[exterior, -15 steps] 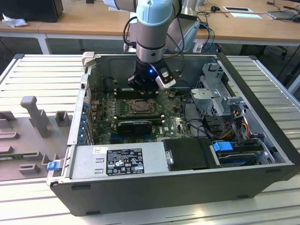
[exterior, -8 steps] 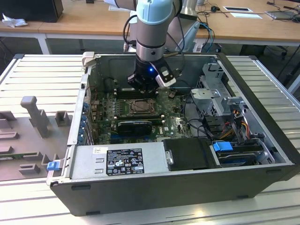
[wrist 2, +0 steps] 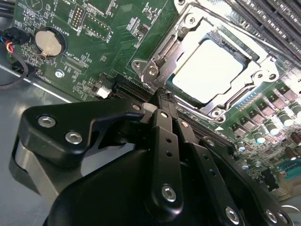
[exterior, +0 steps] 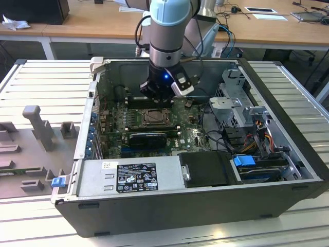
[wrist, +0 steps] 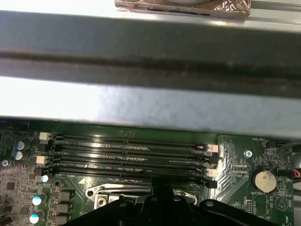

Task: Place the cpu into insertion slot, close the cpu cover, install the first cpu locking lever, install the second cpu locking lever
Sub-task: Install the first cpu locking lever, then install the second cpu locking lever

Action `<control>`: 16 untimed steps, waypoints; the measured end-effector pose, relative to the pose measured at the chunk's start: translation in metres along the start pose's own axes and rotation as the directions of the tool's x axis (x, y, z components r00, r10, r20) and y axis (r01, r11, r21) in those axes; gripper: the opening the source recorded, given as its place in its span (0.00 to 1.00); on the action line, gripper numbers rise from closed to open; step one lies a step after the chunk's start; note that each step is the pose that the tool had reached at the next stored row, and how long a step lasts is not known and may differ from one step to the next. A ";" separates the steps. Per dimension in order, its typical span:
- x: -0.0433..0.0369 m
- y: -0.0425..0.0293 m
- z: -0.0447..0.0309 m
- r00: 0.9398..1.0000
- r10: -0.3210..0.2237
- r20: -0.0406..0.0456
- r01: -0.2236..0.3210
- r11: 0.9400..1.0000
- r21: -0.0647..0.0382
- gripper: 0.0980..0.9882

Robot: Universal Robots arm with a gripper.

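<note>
The cpu (wrist 2: 209,70), a pale silvery square, lies flat in the insertion slot (exterior: 154,118) on the green board. The cpu cover (wrist 2: 162,49), a silver frame, lies down around the chip's edges. My gripper (wrist 2: 162,96) is shut, its black fingertips (wrist 2: 164,106) pressed together and resting at one side of the socket's metal rim. A thin metal rod (wrist 2: 235,35) runs along the socket's opposite side. In the exterior view the gripper (exterior: 160,96) hangs just beyond the socket, inside the open computer case. In the first wrist view the gripper (wrist: 155,194) sits against the frame's edge (wrist: 117,193).
Long black memory slots (wrist: 131,150) run beside the socket, with the case wall (wrist: 150,108) beyond them. A coin battery (wrist 2: 49,42) and cables (exterior: 216,128) lie near. The power supply (exterior: 133,175) and drive cage (exterior: 241,103) crowd the case (exterior: 205,206).
</note>
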State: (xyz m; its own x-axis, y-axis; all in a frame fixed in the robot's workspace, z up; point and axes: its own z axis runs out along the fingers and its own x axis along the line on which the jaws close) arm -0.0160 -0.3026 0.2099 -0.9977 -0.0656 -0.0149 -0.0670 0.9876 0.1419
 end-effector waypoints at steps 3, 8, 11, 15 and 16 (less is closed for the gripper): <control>0.0002 -0.0030 -0.0004 1.000 0.000 0.000 0.000 1.000 0.000 0.01; 0.0003 -0.0051 -0.0007 1.000 0.000 0.000 0.000 1.000 0.000 0.01; 0.0006 -0.0090 -0.0013 1.000 0.000 0.000 0.000 1.000 0.000 0.01; 0.0006 -0.0098 -0.0047 1.000 0.000 0.000 0.000 1.000 0.000 0.01; 0.0006 -0.0097 -0.0060 1.000 0.000 0.000 0.000 1.000 0.000 0.01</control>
State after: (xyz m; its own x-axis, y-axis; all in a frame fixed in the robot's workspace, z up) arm -0.0160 -0.3130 0.2145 -0.9977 -0.0655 -0.0149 -0.0670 0.9876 0.1420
